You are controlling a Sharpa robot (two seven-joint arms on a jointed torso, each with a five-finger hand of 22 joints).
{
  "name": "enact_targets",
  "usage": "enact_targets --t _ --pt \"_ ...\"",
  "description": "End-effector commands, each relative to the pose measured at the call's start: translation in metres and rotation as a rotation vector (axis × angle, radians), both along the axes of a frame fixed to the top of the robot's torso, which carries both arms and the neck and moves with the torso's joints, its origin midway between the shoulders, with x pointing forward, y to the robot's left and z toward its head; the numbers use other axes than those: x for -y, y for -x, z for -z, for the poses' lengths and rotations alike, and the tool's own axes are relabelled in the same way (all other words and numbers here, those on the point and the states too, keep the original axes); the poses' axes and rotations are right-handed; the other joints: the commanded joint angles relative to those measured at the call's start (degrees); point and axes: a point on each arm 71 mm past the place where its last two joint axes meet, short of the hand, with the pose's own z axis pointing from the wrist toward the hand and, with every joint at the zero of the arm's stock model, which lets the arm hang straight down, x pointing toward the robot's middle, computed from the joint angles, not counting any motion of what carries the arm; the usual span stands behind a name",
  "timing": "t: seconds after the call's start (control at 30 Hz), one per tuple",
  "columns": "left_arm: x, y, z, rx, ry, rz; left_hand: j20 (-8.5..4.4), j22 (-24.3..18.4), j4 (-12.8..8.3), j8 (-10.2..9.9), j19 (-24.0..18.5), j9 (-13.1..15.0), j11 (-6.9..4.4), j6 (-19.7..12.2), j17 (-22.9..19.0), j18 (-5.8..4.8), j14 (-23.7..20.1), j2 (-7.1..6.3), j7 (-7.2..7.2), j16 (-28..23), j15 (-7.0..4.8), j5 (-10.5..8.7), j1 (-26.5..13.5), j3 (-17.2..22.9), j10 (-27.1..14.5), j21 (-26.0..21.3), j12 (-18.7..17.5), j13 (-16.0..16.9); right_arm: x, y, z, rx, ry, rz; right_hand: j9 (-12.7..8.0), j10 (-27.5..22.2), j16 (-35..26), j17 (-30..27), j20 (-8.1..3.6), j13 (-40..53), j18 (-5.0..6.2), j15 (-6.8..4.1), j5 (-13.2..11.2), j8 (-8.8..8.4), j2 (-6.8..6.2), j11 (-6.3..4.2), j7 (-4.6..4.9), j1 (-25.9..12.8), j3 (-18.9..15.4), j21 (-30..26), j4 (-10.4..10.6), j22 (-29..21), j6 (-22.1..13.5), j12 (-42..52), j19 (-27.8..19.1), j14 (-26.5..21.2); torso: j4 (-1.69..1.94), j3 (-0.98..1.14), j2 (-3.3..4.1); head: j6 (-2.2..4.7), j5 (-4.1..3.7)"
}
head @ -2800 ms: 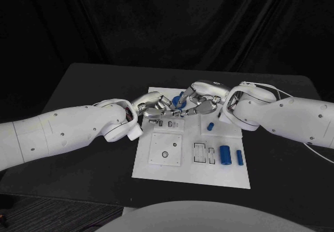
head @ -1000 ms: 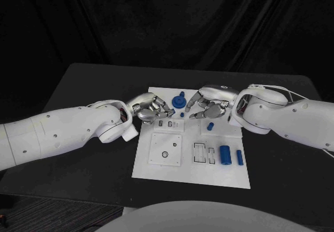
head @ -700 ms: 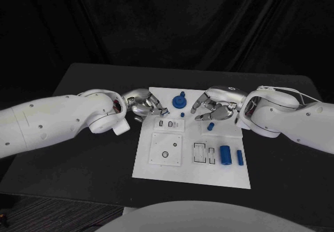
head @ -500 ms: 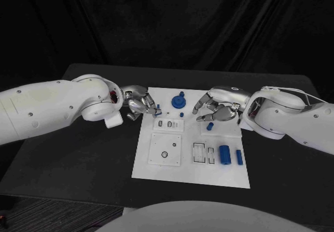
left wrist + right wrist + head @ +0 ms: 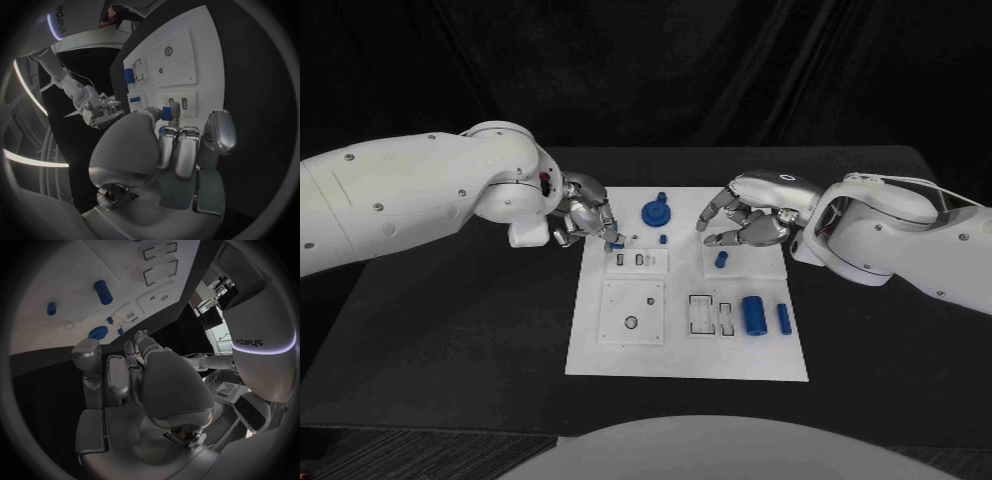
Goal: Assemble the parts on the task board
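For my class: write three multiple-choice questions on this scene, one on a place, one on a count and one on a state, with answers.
1. Where is the round blue part?
A. On the black table
B. At the task board's far end
C. Under the long parts

2. How many long blue parts lie side by side at the board's near right?
A. Two
B. Four
C. None

3. How are those long parts?
A. Held by a hand
B. Stacked
C. Lying loose

Answers:
1 B: the round blue part sits on the task board, between the left hand and the right hand.
2 A: the long blue parts are a thick one and a thinner one.
3 C: both hands are away from them.
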Motion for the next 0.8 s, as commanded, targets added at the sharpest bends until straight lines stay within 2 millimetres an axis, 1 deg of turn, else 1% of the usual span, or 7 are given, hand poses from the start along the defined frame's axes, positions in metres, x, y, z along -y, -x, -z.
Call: enact_targets --t 0.03,0.2,0.33,0.47,0.53,0.6,0.8 --pt "0.005 0.0 0.001 -0.04 -0.05 0.028 -0.13 8.97 -7.86 0.33 0.39 0.19 -0.22 0.45 15.09 -0.2 6.05 0.27 -0.86 0.15 -0.4 -0.22 -0.39 9.11 1.64 0.16 0.17 11.32 0.001 0.0 -0.004 0.035 -0.017 0.023 0.08 -0.52 -0.32 -0.03 0.03 4.36 0.93 0.29 0.14 0.21 -0.14 -0.01 0.0 -0.51 0.03 -0.41 0.36 5.96 0.28 -0.26 -0.57 0.69 -0.62 0.75 -0.22 -0.01 -0.1" --pt "0.014 -0.004 0.0 -0.025 -0.045 0.028 -0.12 8.92 -8.26 0.2 0.26 0.46 -0.16 0.1 15.09 -0.16 6.05 0.36 -0.77 0.15 -0.36 -0.3 -0.86 9.76 1.51 0.01 0.1 11.23 0.002 0.001 -0.004 0.034 -0.016 0.024 0.08 -0.58 -0.41 -0.13 0.04 4.28 0.96 0.31 0.25 0.15 -0.1 0.0 0.02 -0.54 0.05 -0.65 0.42 5.91 0.17 -0.31 -0.63 0.67 -0.89 0.94 -0.29 -0.01 0.12" --pt "0.023 -0.008 0.0 -0.028 -0.063 0.035 -0.08 8.93 -8.92 -0.15 0.29 0.71 -0.05 -0.33 15.09 -0.18 6.05 0.65 -0.6 0.15 -0.28 -1.12 -1.33 10.61 1.52 0.06 0.13 11.26 0.002 0.0 -0.004 0.034 -0.015 0.025 0.08 -0.6 -0.43 -0.16 0.05 4.25 0.97 0.31 0.29 0.13 -0.06 0.02 0.04 -0.56 0.07 -0.73 0.47 5.89 0.13 -0.33 -0.65 0.66 -1.6 1.46 -0.41 -0.01 1.08" --pt "0.028 -0.012 0.002 -0.044 -0.104 0.04 -0.04 8.93 -9.43 -0.33 0.3 0.87 0.01 -0.45 15.09 -0.18 6.05 0.84 -0.54 0.15 -0.24 -1.55 -1.62 11.17 1.48 0.07 0.12 11.25 0.001 0.0 -0.004 0.03 -0.013 0.021 0.09 -0.62 -0.47 -0.2 0.05 4.22 0.98 0.33 0.33 0.12 0.01 0.04 0.05 -0.58 0.09 -0.78 0.51 5.88 0.12 -0.35 -0.66 0.65 -1.8 1.65 -0.39 -0.01 1.51" --pt "0.029 -0.014 0.002 -0.047 -0.121 0.035 -0.01 8.94 -9.81 -0.51 0.35 0.96 0.05 -0.52 15.09 -0.2 6.05 0.93 -0.48 0.15 -0.21 -1.89 -1.9 11.56 1.36 0.13 0.05 11.15 0.0 0.0 -0.004 0.029 -0.012 0.018 0.1 -0.69 -0.52 -0.26 0.06 4.13 1.0 0.34 0.36 0.12 0.05 0.06 0.06 -0.58 0.12 -0.95 0.54 5.84 0.11 -0.4 -0.7 0.63 -1.89 1.71 -0.42 -0.01 1.77" --pt "0.03 -0.016 0.003 -0.048 -0.134 0.028 0.0 9.04 -10.02 -0.59 0.6 1.0 0.06 -0.52 15.09 -0.27 6.05 0.97 -0.47 0.15 -0.2 -2.02 -2.02 11.76 1.51 0.42 0.15 11.29 -0.001 0.0 -0.004 0.028 -0.012 0.016 0.1 -0.69 -0.52 -0.26 0.06 4.13 1.0 0.34 0.36 0.12 0.05 0.06 0.06 -0.58 0.12 -0.95 0.54 5.84 0.11 -0.4 -0.7 0.63 -1.65 1.55 -0.47 -0.01 1.63" --pt "0.033 -0.02 0.004 -0.051 -0.167 0.013 0.0 9.29 -10.84 -0.8 1.3 1.18 0.04 -0.28 15.09 -0.44 6.05 0.96 -0.49 0.15 -0.24 -2.22 -2.57 12.41 2.14 1.18 0.57 11.8 -0.001 0.001 -0.003 0.024 -0.009 0.012 0.1 -0.65 -0.57 -0.31 0.07 4.17 1.0 0.34 0.39 0.12 0.08 0.06 0.06 -0.58 0.13 -0.97 0.56 5.84 0.11 -0.38 -0.7 0.62 -1.27 1.47 -0.56 -0.01 1.5"
